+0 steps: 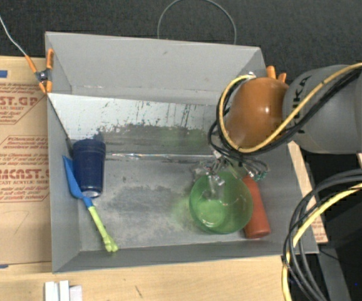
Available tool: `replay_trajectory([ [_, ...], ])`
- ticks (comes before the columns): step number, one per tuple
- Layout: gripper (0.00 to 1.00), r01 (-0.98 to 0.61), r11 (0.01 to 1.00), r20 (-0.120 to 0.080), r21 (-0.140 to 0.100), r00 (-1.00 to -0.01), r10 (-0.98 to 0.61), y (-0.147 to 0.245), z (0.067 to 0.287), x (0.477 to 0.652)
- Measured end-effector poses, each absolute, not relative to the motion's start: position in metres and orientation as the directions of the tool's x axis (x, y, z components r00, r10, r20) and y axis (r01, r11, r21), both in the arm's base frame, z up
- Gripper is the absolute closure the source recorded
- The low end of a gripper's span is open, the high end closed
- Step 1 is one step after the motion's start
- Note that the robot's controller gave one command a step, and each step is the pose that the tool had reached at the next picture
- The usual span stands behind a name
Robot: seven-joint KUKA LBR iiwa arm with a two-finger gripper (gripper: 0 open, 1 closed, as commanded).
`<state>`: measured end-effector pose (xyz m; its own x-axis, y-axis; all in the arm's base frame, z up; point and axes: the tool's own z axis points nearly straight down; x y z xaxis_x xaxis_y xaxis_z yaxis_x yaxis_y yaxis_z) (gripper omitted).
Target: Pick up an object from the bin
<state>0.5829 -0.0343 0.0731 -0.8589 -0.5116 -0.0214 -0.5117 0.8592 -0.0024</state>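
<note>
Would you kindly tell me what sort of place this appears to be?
Probably a robotics lab's bin-picking station: a cabled robot arm reaches into a grey metal bin of loose items, such as a blue cup.

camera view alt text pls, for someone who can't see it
The gripper is down at a green see-through bowl in the bin's lower right, with an orange-red stick beside it. At the left lie a blue cup and a blue-and-yellow brush.
</note>
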Motion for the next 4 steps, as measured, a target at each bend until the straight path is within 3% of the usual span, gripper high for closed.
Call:
replay_trajectory([
  [1,1.0,-0.531,0.847,-0.025,-0.003,-0.847,-0.531,-0.032,0.105,0.583],
  [2,1.0,-0.531,0.848,-0.025,-0.002,-0.847,-0.531,-0.031,0.105,0.583],
  [3,1.0,-0.519,0.855,-0.031,-0.005,-0.854,-0.519,-0.031,0.174,0.569],
  [4,1.0,-0.511,0.86,-0.025,0.002,-0.86,-0.51,-0.015,0.128,0.568],
])
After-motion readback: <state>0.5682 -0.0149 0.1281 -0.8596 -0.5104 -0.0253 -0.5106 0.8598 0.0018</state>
